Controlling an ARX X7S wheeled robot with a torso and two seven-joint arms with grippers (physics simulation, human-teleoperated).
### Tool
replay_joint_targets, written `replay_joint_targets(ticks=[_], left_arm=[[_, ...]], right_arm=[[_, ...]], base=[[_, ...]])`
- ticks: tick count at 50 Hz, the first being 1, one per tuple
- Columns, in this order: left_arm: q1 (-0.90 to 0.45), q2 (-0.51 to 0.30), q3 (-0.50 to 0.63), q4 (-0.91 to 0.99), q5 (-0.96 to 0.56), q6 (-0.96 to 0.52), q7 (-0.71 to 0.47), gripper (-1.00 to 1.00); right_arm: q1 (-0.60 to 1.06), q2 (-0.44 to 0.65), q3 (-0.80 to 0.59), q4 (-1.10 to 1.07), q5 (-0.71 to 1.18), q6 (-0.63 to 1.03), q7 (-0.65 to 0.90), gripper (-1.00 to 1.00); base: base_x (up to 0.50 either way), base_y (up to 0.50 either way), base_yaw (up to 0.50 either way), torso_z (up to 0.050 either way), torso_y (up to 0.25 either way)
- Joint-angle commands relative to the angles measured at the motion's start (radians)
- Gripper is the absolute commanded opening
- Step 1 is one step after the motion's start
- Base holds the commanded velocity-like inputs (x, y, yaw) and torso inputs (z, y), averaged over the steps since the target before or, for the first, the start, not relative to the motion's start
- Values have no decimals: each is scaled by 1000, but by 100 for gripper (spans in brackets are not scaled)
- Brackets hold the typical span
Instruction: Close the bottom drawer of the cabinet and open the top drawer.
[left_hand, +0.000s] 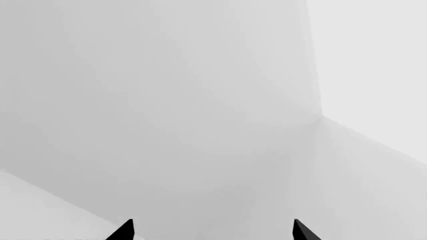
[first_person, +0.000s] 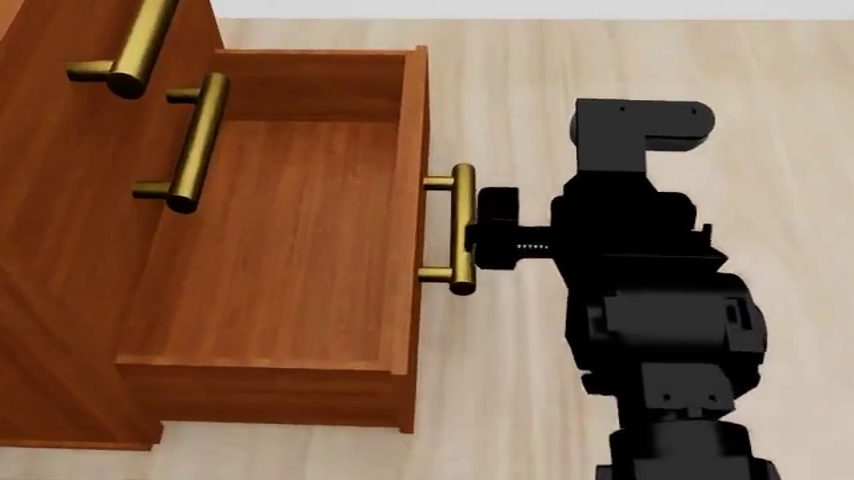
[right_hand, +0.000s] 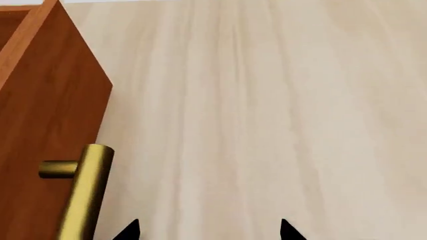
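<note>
Right claw (first_person: 489, 228) beside bottom drawer (first_person: 287, 250) handle, drawer open

floor (first_person: 601, 60): pale wood planks; on it: cabinet (first_person: 54, 250), bottom drawer (first_person: 287, 250) pulled out

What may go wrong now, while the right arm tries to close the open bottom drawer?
1. The right gripper sits at the brass handle, not at the flat drawer front. Pushing there may let it slip off the round bar.
2. In the right wrist view the handle lies beside the fingertips, so contact looks off-centre.
3. The bottom drawer is far out; a skewed push could jam it.
</note>
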Motion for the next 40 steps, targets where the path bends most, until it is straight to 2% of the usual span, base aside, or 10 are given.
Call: replay_joint_targets(ticks=[1,10,13,21,40], left_arm=[[5,-3,3,3,-9,5,-1,100],[7,-7,7,1,-11,9,2,100],[8,-8,8,1,-14,10,1,100],[9,-10,10,2,-17,13,0,100],[12,-13,14,0,-23,25,2,100]], right_arm=[[25,-49,-35,284,-25,-210,-46,100],[55,-96,-76,432,-27,-299,-86,100],[59,-104,-129,446,18,-308,-86,100],[86,-104,-411,488,298,-351,-52,100],[147,-105,-1148,393,1051,-457,29,100]], base=[[0,0,0,0,0],[0,0,0,0,0],[0,0,0,0,0],[0,0,0,0,-2],[0,0,0,0,-1]])
